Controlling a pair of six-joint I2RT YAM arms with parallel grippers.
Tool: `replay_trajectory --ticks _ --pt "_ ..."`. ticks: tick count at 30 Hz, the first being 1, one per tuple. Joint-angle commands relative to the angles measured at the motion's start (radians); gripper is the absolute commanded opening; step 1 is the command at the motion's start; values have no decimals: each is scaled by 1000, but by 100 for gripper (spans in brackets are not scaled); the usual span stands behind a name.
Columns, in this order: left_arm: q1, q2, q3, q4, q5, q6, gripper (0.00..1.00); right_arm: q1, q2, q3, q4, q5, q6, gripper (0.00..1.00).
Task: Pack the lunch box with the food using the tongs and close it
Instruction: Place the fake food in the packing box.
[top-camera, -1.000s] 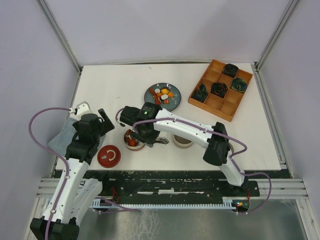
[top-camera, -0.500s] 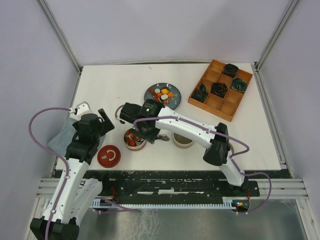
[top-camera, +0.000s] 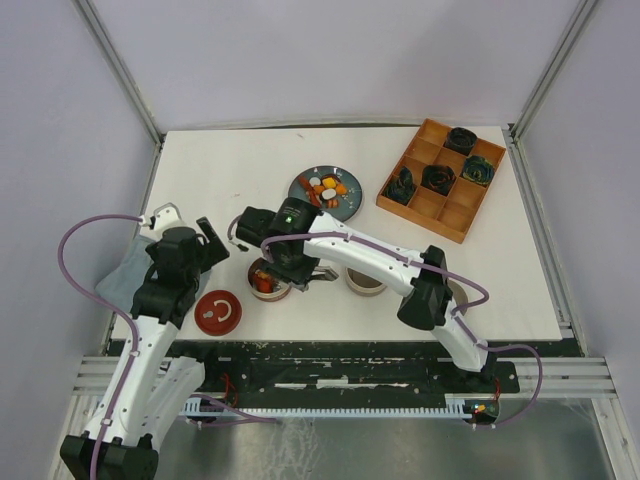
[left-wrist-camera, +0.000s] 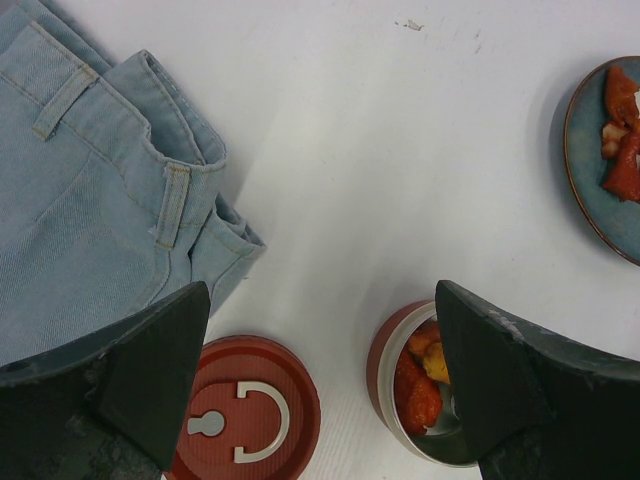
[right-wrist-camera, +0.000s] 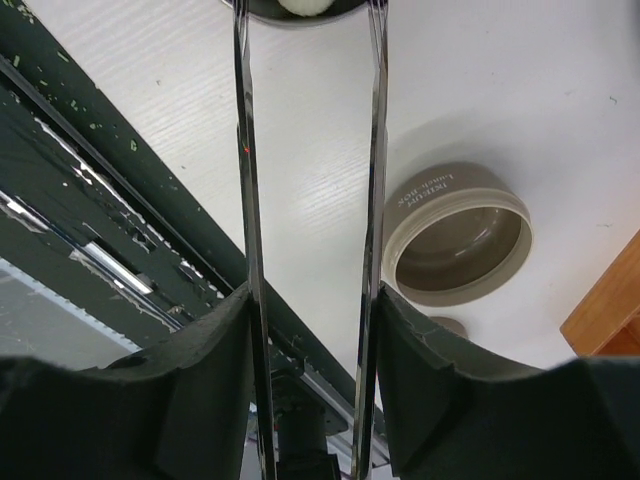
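The lunch box (top-camera: 266, 285) is a round red tub; in the left wrist view the lunch box (left-wrist-camera: 392, 372) holds orange and red food (left-wrist-camera: 415, 392). Its red lid (top-camera: 218, 312) lies beside it. More food (top-camera: 327, 187) sits on the blue plate (top-camera: 343, 205). My right gripper (top-camera: 290, 262) hangs over the tub, shut on the tongs (right-wrist-camera: 243, 180), whose two silver arms stand apart. A white piece (right-wrist-camera: 304, 5) shows between their tips. My left gripper (left-wrist-camera: 320, 305) is open and holds nothing, above the jeans' edge, behind the lid.
Folded blue jeans (top-camera: 122, 278) lie at the left under my left arm. A beige tub (top-camera: 365, 283) stands right of the lunch box. An orange divided tray (top-camera: 462, 215) with dark rosettes (top-camera: 437, 178) sits at the back right. The table's near edge (right-wrist-camera: 120, 190) is close.
My right gripper has risen slightly over the lunch box, and the tongs' arms spread a little. The left arm has not moved.
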Motion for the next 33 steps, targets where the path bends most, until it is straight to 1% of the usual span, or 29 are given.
replay_trajectory --ticks 1,9,12,15,18,24,27,33 --pt "3 2 6 40 -1 1 100 6 -39 33 78 -17 18 55" --pt "4 2 6 40 0 1 100 7 -108 -34 167 -55 40 53" --pt "3 -1 6 40 -1 1 100 5 -135 -55 186 -10 56 53" --pt "4 -2 6 40 -2 2 100 4 -141 -55 164 33 64 53" --pt "3 -3 6 41 -1 1 100 3 -136 -74 153 39 67 50" --pt "3 -4 6 41 1 1 100 3 -97 -82 160 -46 66 44" --pt "4 -7 6 41 -1 2 100 3 -82 -77 176 -75 62 43" --pt "3 -6 6 40 -2 1 100 4 -17 -49 176 -75 42 42"
